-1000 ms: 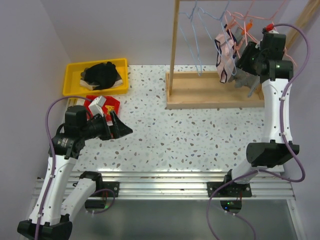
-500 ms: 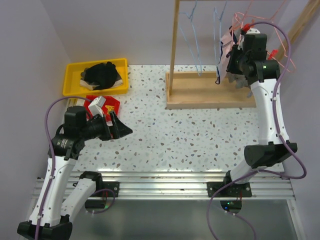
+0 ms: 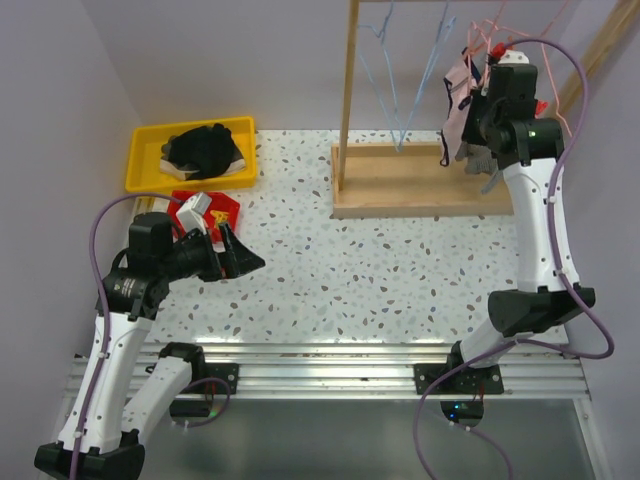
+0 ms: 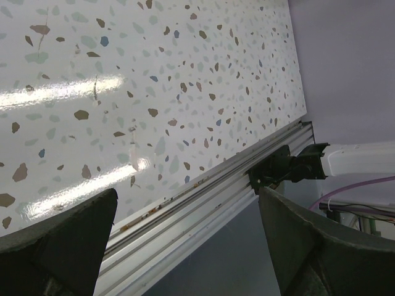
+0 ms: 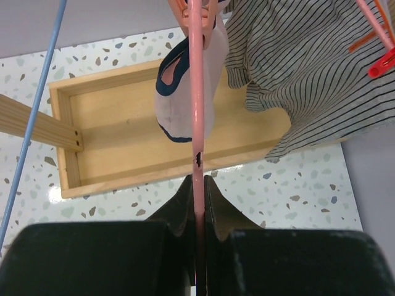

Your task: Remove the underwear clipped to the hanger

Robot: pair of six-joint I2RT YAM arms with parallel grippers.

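The pale pink underwear (image 5: 184, 92) with dark trim hangs clipped to a pink hanger (image 5: 197, 123) over the wooden rack base. The grey striped underwear (image 5: 296, 68) hangs just right of it. My right gripper (image 5: 197, 182) is shut on the pink hanger's bar, just below the pink underwear. In the top view the right gripper (image 3: 484, 100) is up at the rack's right end, beside the pink underwear (image 3: 458, 95). My left gripper (image 3: 240, 258) is open and empty, low over the table's left side; its wrist view shows the table top, the front rail and the right arm's base.
The wooden rack (image 3: 430, 180) stands at the back right with blue wire hangers (image 3: 395, 70) on its bar. A yellow tray (image 3: 145, 150) holding a black clothing heap (image 3: 205, 148) sits back left. A red tray (image 3: 222, 208) lies in front of it.
My right gripper has closed on the pink hanger and has moved only slightly. The left arm has not moved.
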